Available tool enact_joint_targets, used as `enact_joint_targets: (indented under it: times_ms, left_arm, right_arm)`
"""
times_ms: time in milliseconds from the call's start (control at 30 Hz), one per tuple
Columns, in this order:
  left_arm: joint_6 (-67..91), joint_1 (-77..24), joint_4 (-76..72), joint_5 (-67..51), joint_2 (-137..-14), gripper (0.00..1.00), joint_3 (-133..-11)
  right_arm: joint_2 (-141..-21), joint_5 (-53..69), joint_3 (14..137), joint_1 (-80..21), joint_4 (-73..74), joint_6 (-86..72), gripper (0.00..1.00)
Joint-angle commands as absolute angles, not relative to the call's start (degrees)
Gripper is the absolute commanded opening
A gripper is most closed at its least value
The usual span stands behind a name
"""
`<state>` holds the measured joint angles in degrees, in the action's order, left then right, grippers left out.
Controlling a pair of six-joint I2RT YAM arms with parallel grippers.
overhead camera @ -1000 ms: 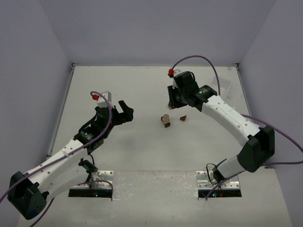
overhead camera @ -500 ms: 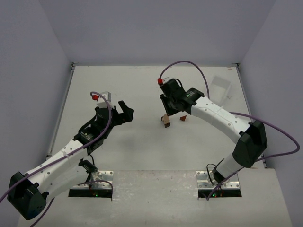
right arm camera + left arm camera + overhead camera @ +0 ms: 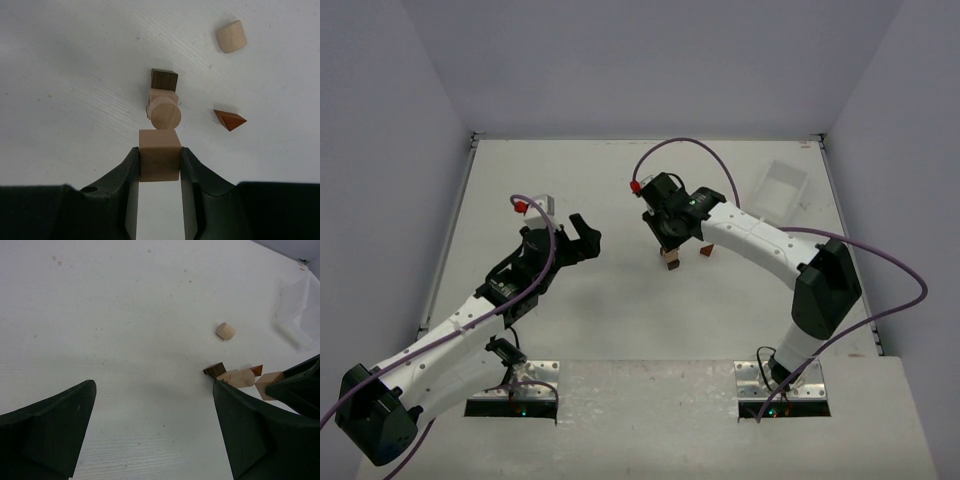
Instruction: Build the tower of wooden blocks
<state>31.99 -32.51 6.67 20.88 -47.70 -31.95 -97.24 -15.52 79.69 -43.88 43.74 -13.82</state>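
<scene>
In the right wrist view my right gripper is shut on a pale tan cube, held just short of the small stack. That stack has a pale cylinder on a tan block, and a dark brown cube behind it. To its right lies a reddish-brown wedge, and farther off a loose pale cylinder. From above, the right gripper hangs over the stack, the wedge beside it. My left gripper is open and empty, left of the blocks.
A clear plastic tray sits at the back right of the white table, also seen in the left wrist view as the tray. Grey walls close in the table on three sides. The right arm's purple cable loops above the stack.
My right arm has swung left and nearer with the tan cube, from behind the wedge to over the stack. The left arm has not moved.
</scene>
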Motion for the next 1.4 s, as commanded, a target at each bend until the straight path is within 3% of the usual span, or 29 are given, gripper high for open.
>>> enact_joint_targets:
  times_ms: [0, 1367]
  left_arm:
    - [32.3, -31.9, 5.5, 21.7, -46.8, 1.0, -32.0]
    - [32.5, -31.9, 5.5, 22.5, -47.6, 1.0, -32.2]
  right_arm:
    - [-97.6, -15.5, 82.8, -43.9, 41.8, -13.0, 0.11]
    - [-102.3, -18.9, 84.2, -43.8, 41.9, -12.6, 0.18]
